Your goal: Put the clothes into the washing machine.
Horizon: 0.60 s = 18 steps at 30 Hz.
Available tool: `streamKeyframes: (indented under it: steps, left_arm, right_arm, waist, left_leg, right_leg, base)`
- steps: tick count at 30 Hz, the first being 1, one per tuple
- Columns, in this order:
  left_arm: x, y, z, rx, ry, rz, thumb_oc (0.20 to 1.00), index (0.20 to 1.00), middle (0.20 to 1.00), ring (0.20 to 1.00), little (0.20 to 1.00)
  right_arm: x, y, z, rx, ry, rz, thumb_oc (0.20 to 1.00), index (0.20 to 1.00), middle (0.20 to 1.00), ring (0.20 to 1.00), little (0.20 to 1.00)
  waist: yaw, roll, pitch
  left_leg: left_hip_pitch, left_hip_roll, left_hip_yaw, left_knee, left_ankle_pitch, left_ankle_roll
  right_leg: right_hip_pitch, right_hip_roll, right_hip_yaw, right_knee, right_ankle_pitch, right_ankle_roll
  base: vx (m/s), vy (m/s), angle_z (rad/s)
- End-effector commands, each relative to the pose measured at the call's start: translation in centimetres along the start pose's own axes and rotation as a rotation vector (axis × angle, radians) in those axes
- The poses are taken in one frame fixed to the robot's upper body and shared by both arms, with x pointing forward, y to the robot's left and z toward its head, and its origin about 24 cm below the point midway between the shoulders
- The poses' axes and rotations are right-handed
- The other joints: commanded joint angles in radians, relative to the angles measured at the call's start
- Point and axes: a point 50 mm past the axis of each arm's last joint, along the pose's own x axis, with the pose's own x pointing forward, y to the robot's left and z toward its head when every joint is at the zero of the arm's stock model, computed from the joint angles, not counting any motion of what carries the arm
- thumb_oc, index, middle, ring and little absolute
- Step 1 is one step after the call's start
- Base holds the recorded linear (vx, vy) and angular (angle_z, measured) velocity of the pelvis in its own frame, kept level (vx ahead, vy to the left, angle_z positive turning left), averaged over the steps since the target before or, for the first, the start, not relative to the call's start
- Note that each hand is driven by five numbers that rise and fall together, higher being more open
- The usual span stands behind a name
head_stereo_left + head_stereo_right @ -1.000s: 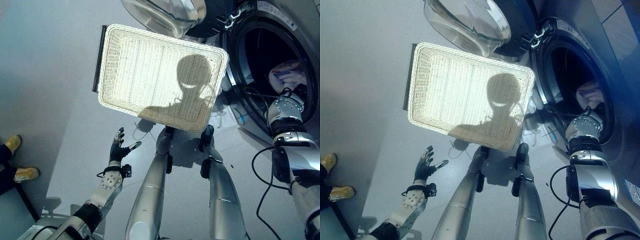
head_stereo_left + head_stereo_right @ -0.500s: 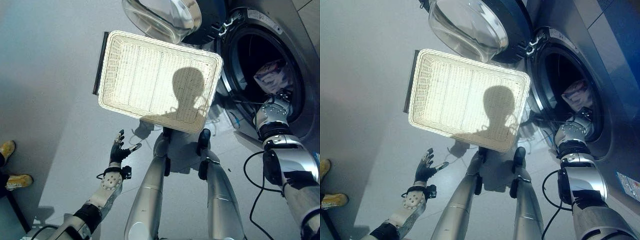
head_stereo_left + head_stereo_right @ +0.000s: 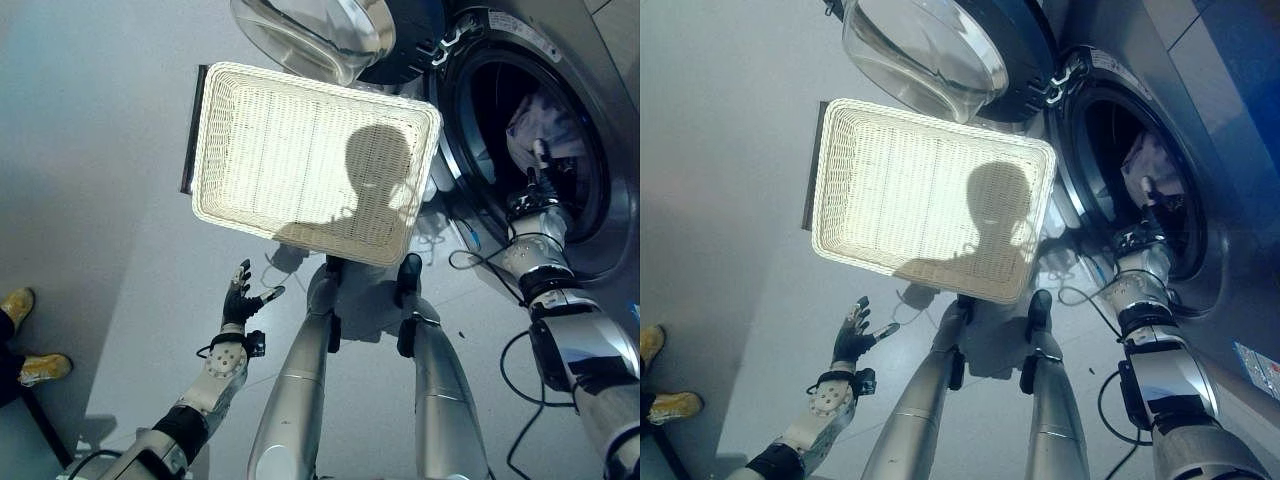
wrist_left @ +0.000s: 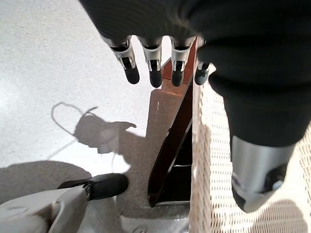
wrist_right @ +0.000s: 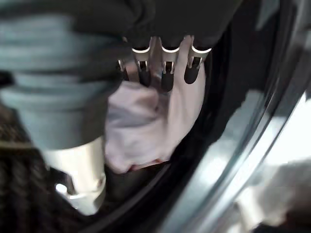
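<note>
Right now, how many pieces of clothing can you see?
1: a pale garment lying inside the washing machine drum, past the right hand. The wicker basket holds none. More may be hidden deeper.

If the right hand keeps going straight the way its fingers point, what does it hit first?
Most likely the pale, crumpled cloth inside the washing machine's dark drum. The right hand points into the opening, fingers straight, with the cloth just past the fingertips; whether they touch it is unclear.
</note>
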Motion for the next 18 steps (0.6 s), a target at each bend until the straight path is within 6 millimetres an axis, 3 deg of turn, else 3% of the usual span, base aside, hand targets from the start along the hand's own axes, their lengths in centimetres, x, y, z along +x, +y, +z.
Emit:
streamKeyframes:
  steps: [1,4,8,10,15,16,18]
  left_arm:
    - [-0.1,-0.6,-0.1,-0.028,-0.014,0.0,1.0,1.0,1.0,1.0,1.0]
    - [0.0,-0.4,-0.3,-0.021,-0.005,0.007,1.0,1.0,1.0,1.0,1.0]
    - [-0.2,0.1,-1.3,0.014,0.049,0.03,1.0,1.0,1.0,1.0,1.0]
    - [-0.3,0.3,-1.8,0.026,0.068,0.034,1.0,1.0,1.0,1.0,1.0]
    - [-0.4,0.4,-2.0,0.033,0.078,0.037,1.0,1.0,1.0,1.0,1.0]
    - [-0.7,0.9,-3.1,0.061,0.125,0.044,1.0,1.0,1.0,1.0,1.0]
    - [-0.7,0.9,-3.1,0.061,0.125,0.044,1.0,1.0,1.0,1.0,1.0]
  right_arm:
    - [0.1,-1.6,1.0,-0.144,-0.046,0.022,1.0,1.0,1.0,1.0,1.0]
    - [-0.7,-1.1,-0.6,-0.171,-0.01,0.057,1.0,1.0,1.0,1.0,1.0]
    - [-4.1,-0.3,-5.9,-0.262,0.116,0.188,1.0,1.0,1.0,1.0,1.0]
    - [-5.3,-0.2,-7.4,-0.301,0.154,0.229,1.0,1.0,1.0,1.0,1.0]
    - [-5.8,-0.2,-8.1,-0.317,0.173,0.244,1.0,1.0,1.0,1.0,1.0]
    - [-8.4,-0.3,-11.0,-0.396,0.263,0.309,1.0,1.0,1.0,1.0,1.0]
    - [-8.4,-0.3,-11.0,-0.396,0.263,0.309,1.0,1.0,1.0,1.0,1.0]
  waist:
    - [0.006,0.035,-0.02]
    - [0.002,0.029,-0.02]
    - [-0.015,0.008,-0.02]
    - [-0.02,0.002,-0.02]
    - [-0.023,-0.002,-0.02]
    - [-0.03,-0.015,-0.02]
    - [-0.03,-0.015,-0.02]
  left_leg:
    - [0.053,-0.063,0.03,0.01,-0.061,0.035]
    - [0.066,-0.065,0.033,0.017,-0.068,0.036]
    - [0.122,-0.067,0.039,0.044,-0.096,0.037]
    - [0.144,-0.066,0.04,0.045,-0.101,0.035]
    - [0.154,-0.066,0.041,0.048,-0.104,0.035]
    - [0.204,-0.063,0.04,0.052,-0.113,0.03]
    - [0.204,-0.063,0.04,0.052,-0.113,0.03]
  right_leg:
    - [0.038,0.075,-0.047,-0.024,0.05,0.012]
    - [0.052,0.075,-0.047,-0.026,0.05,0.011]
    - [0.107,0.07,-0.037,-0.039,0.048,0.008]
    - [0.13,0.068,-0.034,-0.049,0.049,0.007]
    - [0.141,0.068,-0.032,-0.053,0.048,0.007]
    - [0.194,0.064,-0.027,-0.066,0.044,0.007]
    - [0.194,0.064,-0.027,-0.066,0.044,0.007]
  base:
    - [-0.08,0.016,-0.03]
    - [-0.07,0.012,-0.02]
    - [-0.1,0.031,0.0]
    - [-0.05,0.019,-0.01]
    - [-0.02,0.009,-0.03]
    - [-0.06,0.025,-0.01]
    - [-0.03,0.013,-0.01]
